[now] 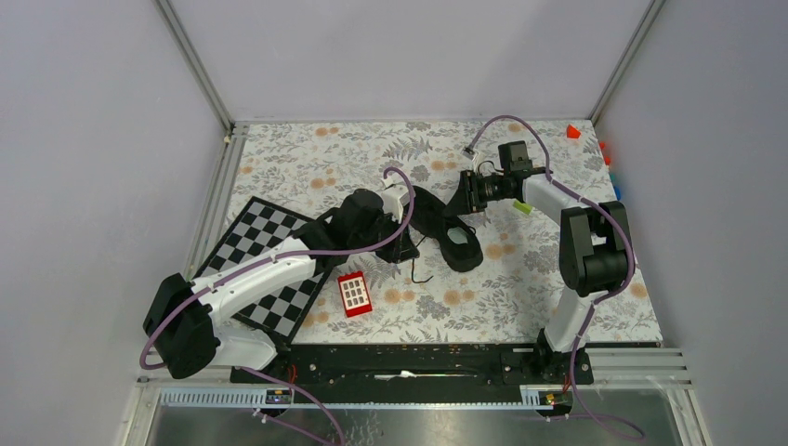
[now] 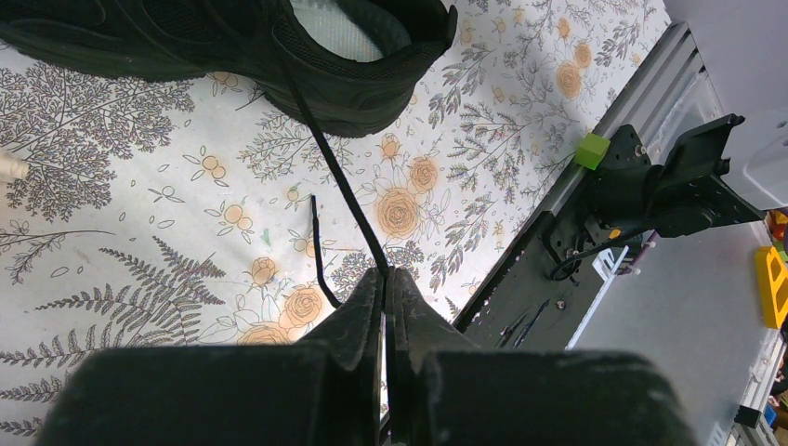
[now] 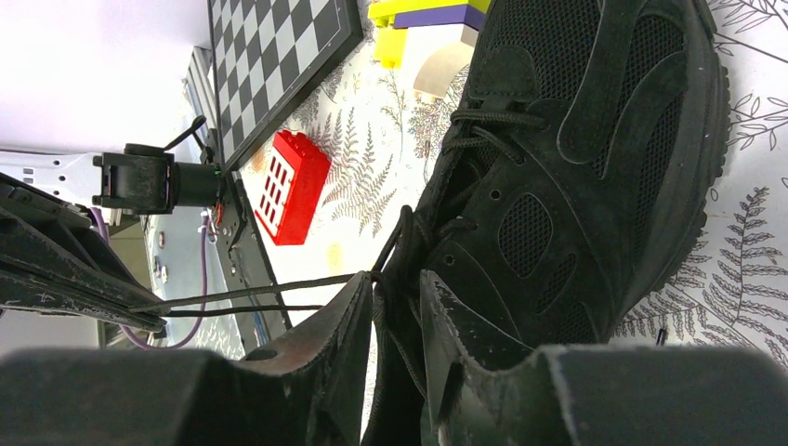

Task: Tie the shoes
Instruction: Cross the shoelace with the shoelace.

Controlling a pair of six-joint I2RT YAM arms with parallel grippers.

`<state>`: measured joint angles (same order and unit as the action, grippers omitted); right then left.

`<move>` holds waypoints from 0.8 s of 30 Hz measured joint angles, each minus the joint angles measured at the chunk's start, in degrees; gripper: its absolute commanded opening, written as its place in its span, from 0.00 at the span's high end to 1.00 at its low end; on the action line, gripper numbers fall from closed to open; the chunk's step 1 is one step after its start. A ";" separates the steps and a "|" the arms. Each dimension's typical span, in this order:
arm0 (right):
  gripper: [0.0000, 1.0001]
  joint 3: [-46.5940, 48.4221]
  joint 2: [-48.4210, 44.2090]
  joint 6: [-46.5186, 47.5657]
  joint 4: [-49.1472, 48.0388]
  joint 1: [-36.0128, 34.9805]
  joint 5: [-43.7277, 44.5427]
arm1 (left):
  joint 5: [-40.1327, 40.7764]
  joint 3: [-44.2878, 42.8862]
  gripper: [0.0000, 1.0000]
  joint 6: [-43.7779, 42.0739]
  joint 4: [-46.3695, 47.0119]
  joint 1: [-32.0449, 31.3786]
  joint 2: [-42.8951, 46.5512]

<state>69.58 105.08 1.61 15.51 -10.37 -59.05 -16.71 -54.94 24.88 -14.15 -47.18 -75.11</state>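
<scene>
Near the middle of the flowered tablecloth [image 1: 530, 288]: one black sneaker [image 1: 444, 228]. Standing on its sole, opening and pale insole facing up, heel end nearer the arms, toe slanting toward the far left.

Just left of the sneaker: the left gripper [image 2: 386, 276], fingers pressed tight together on a thin black lace [image 2: 339, 177]. Lace stretched straight from the fingertips up to the sneaker's collar. Beside that taut line, a loose lace end [image 2: 317, 249], lying curved on the cloth, its lower part close to the left gripper.

At the sneaker's far side: the right gripper [image 3: 395, 281], reaching in from the right. Fingers part-way apart, set around the laced front by the eyelets, with a dark strand running down between them. Actual grip or mere straddle: cannot tell. Seen from the right wrist, two strands drawn tight from the eyelets across toward the left arm.

Left of the sneaker and nearer the arms: a red block [image 1: 354, 294], flat on the cloth, apart from the sneaker. Just left of that: a chessboard [image 1: 265, 265], set at an angle, partly covered by the left arm.
</scene>
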 measured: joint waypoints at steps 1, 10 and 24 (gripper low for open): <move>0.70 0.00 0.00 -0.22 -0.15 0.00 0.00 | 0.00 0.00 1.00 0.00 0.00 0.00 0.00; 1.00 -0.07 -0.13 -1.25 -1.18 -0.11 3.06 | 0.02 0.00 1.00 0.02 0.00 0.00 0.00; 1.00 -14.64 -16.17 -3.34 -15.04 -9.57 27.54 | 0.00 0.00 1.00 0.09 0.02 0.00 0.00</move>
<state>54.94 88.90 -1.74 0.47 -19.94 -31.51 -16.71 -54.94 24.97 -14.13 -47.18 -75.11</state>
